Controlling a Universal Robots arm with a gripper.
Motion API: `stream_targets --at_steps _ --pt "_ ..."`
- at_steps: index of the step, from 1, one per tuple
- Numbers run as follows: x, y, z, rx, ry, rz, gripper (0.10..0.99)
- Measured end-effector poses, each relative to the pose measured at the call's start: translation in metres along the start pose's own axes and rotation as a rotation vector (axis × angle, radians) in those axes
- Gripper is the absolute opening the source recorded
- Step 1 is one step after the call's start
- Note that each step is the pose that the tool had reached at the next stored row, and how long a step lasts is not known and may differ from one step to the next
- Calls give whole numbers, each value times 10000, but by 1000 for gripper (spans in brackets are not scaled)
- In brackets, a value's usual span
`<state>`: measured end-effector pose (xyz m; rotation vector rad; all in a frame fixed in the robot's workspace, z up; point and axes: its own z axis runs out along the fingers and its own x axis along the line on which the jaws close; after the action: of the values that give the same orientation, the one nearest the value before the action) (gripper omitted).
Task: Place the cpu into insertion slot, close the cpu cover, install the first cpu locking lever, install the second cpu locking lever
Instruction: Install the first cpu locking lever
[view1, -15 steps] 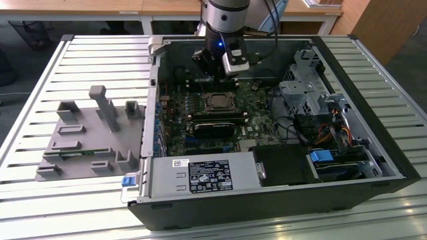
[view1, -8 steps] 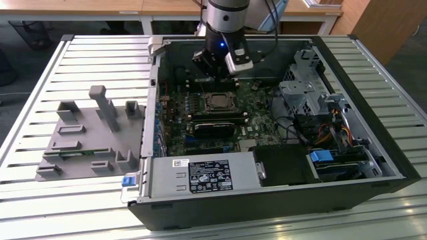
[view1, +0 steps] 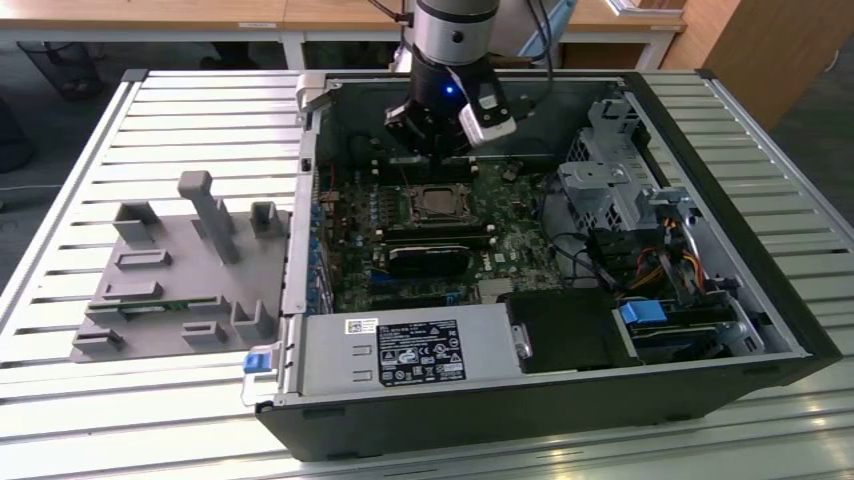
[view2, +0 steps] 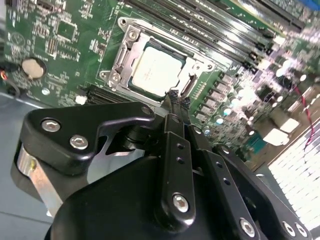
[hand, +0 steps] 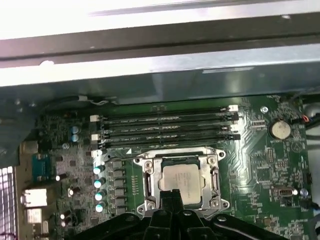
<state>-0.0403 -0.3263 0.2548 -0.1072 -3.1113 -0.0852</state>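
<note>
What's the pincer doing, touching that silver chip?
No, it hovers above it. In both wrist views the pincer overlaps the edge of the chip, but there is a gap below it.

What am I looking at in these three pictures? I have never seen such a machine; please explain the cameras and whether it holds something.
This is a robot arm reaching into an open computer case that lies on a slatted metal table. The exterior view comes from a camera standing apart from the arm; on its left, a grey plastic fixture rests on the table. Both wrist views come from cameras riding on the arm, looking past its black end effector at the green motherboard. There the cpu, a silver square, is seated, with the cpu cover, a metal frame, lying around it. The end effector hovers above the cpu and the cover; it looks shut and holds nothing.
</note>
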Motion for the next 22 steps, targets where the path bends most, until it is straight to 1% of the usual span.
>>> stream_targets --at_steps 2,4,7,9,11,14,17,22 --pt "0 0 1 9 14 -316 106" --pt "0 -1 2 14 7 -512 106" --pt "22 -2 6 9 -65 -561 106" --pt "60 -5 8 9 -120 -565 106" --pt "91 -6 10 7 -157 -565 106" --pt "130 -3 12 7 -174 -567 106" --pt "187 2 15 6 -194 -568 106" --pt "322 8 19 3 -245 -570 106"
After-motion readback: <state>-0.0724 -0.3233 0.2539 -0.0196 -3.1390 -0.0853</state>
